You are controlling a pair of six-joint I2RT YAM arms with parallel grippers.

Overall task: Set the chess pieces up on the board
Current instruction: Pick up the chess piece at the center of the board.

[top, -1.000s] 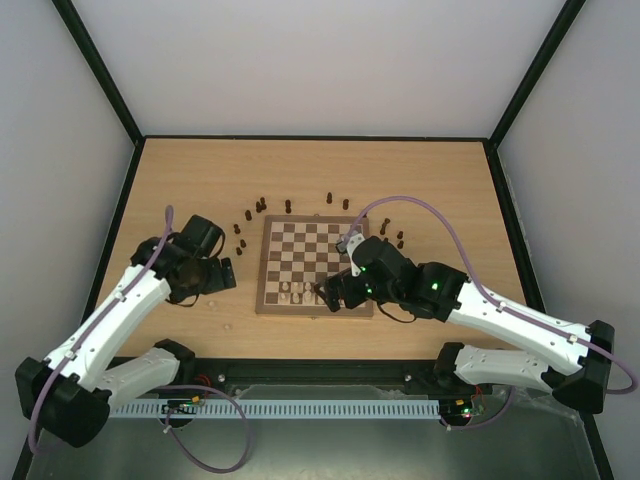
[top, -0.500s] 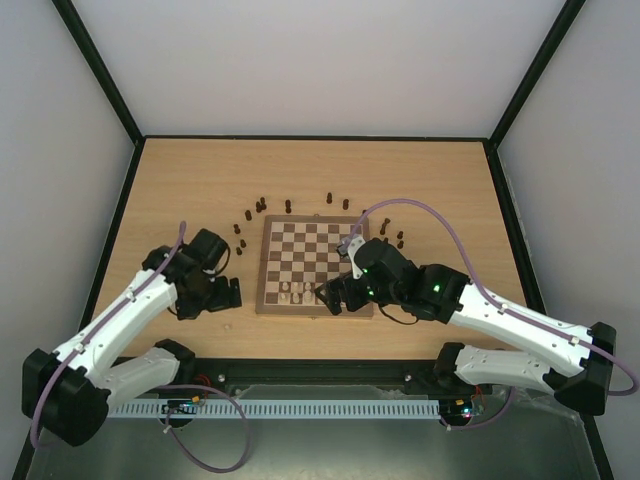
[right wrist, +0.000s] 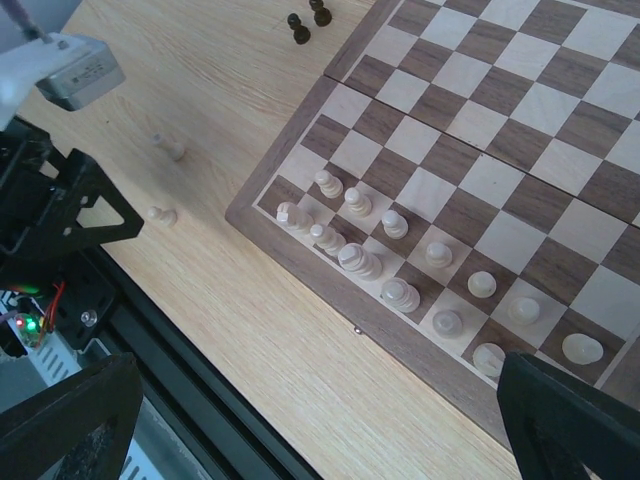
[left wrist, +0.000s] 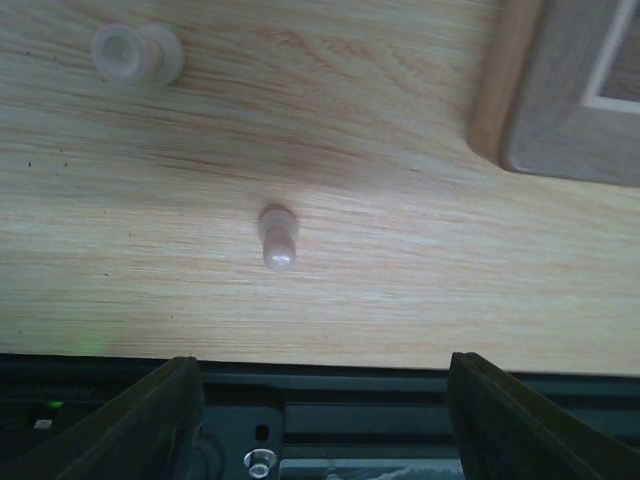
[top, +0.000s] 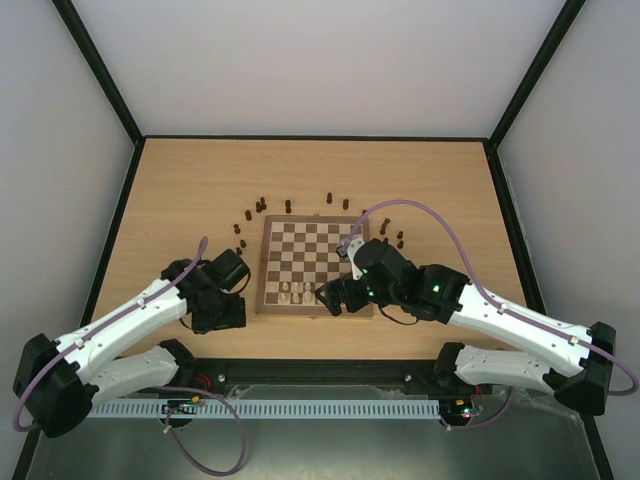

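The left gripper [left wrist: 322,368] is positioned low over the tabletop [top: 440,180], just to the left of the near-left corner of the board [top: 315,250]. Its fingers are spread wide and nothing is grasped between them. Under it, one pale pawn [left wrist: 277,237] is seen on the bare wood, apart from the border of the board. A second pale piece [left wrist: 135,52] is seen farther from the board and stands upright.

The right gripper [right wrist: 318,372] is positioned above the near edge of the board, toward its right half. Its fingers are also opened wide and nothing is held by them.

On the board, the pale pieces [right wrist: 358,260] are placed in the two rows at its near edge, beginning from the second column from the left. It cannot be told whether the rest of these rows is filled. The dark pieces [top: 288,206] are found off the board, scattered on the tabletop beyond its far edge and beside its far-left and far-right corners.
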